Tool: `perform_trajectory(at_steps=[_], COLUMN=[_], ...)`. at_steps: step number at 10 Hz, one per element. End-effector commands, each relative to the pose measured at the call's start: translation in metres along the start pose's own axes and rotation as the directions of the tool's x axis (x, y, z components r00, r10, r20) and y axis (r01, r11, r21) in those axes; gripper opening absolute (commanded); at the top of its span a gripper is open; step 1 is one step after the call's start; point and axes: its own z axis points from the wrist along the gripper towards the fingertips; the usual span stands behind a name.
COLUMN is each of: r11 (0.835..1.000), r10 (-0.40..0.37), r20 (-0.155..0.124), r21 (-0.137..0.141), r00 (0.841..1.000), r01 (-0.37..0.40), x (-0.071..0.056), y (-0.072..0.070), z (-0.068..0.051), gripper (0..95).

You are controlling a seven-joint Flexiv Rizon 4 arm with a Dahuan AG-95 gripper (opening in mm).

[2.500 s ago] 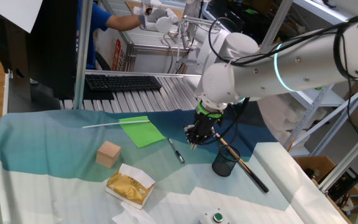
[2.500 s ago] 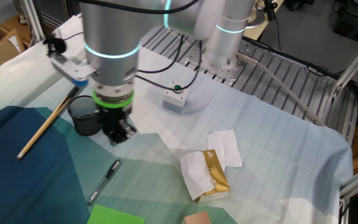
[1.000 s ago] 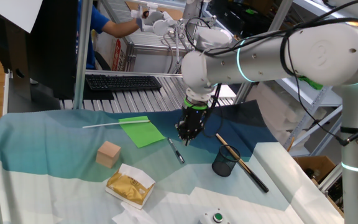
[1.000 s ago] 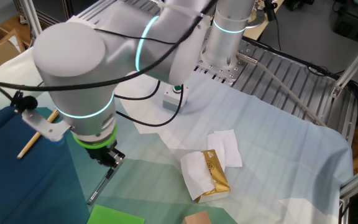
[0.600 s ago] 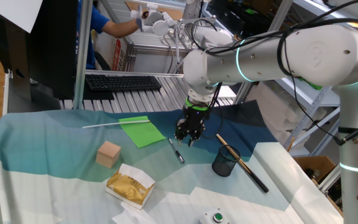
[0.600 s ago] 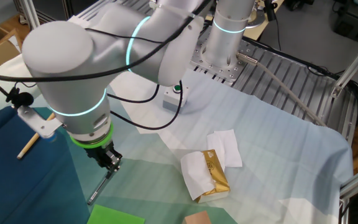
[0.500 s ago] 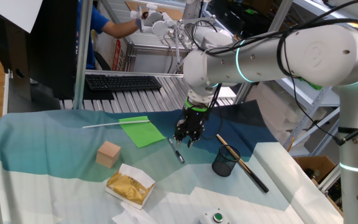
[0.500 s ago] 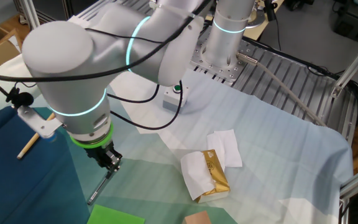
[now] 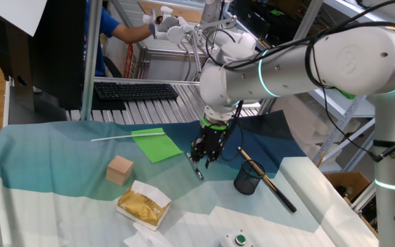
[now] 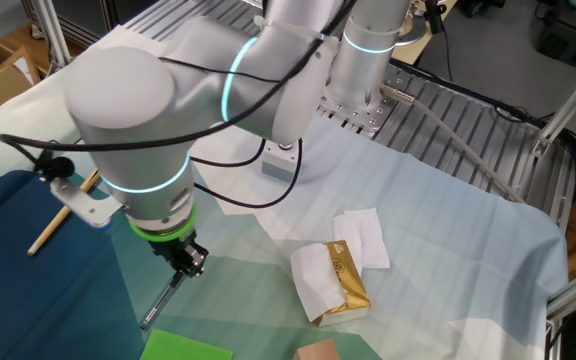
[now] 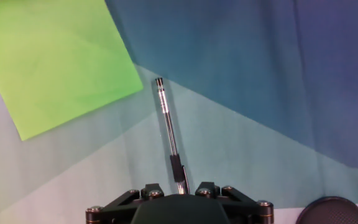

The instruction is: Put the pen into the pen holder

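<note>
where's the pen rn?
The pen lies flat on the cloth under the gripper, between the green paper and the pen holder.

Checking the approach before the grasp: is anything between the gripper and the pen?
Nothing visible. The gripper hangs just above the pen, which lies bare on the cloth, apart from the green paper.

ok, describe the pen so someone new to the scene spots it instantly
Find the green paper sheet on the blue-green cloth; just past its corner, toward the black mesh cup, the pen lies flat under the gripper. It is short, slim and silvery with a black grip, unlike the much longer brown-and-black stick by the cup.
</note>
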Motion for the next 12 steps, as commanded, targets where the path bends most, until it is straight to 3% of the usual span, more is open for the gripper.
perform_trajectory(at_steps=[1, 6, 7, 12], r11=[1.0, 1.0, 1.0, 1.0], r10=[-0.006, -0.021, -0.021, -0.017], r20=[0.003, 0.007, 0.009, 0.025], r21=[0.001, 0.001, 0.001, -0.002], r00=[1.0, 1.0, 1.0, 1.0], r01=[0.006, 0.021, 0.021, 0.017], x=[-0.003, -0.006, -0.005, 0.003], y=[-0.003, -0.009, -0.009, -0.008], z=[0.006, 0.013, 0.014, 0.022], gripper=[38.0, 38.0, 19.0, 19.0])
